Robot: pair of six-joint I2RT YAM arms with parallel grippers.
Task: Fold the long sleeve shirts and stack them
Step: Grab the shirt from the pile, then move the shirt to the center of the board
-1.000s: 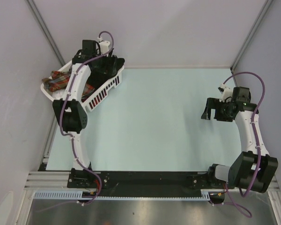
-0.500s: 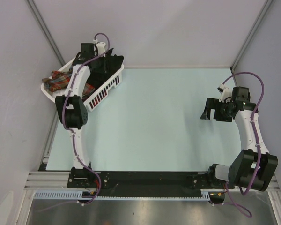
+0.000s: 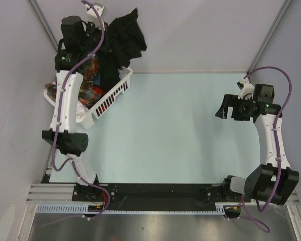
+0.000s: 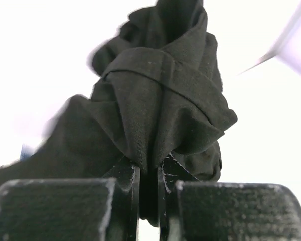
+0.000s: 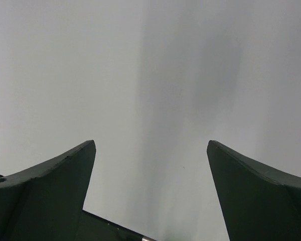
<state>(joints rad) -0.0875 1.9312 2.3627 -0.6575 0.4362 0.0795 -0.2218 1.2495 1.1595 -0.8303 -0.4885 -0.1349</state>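
Observation:
My left gripper (image 4: 148, 170) is shut on a fold of the black long sleeve shirt (image 4: 160, 100), the cloth pinched between its jaws. From above, the raised left gripper (image 3: 97, 34) holds the black shirt (image 3: 124, 34) bunched in the air, its lower part trailing down into the white slatted basket (image 3: 116, 91). A red-orange plaid shirt (image 3: 90, 83) lies in that basket. My right gripper (image 3: 221, 111) hovers over the right side of the table. In its wrist view the right gripper (image 5: 150, 144) is open with nothing between its fingers.
The basket stands at the table's far left corner against the wall. The pale green table top (image 3: 175, 130) stretches between the two arms. Grey walls close the back and both sides.
My left gripper shut on the black shirt inside the basket and rose, pulling the shirt up and out. The right gripper tilted slightly and rose a little, open.

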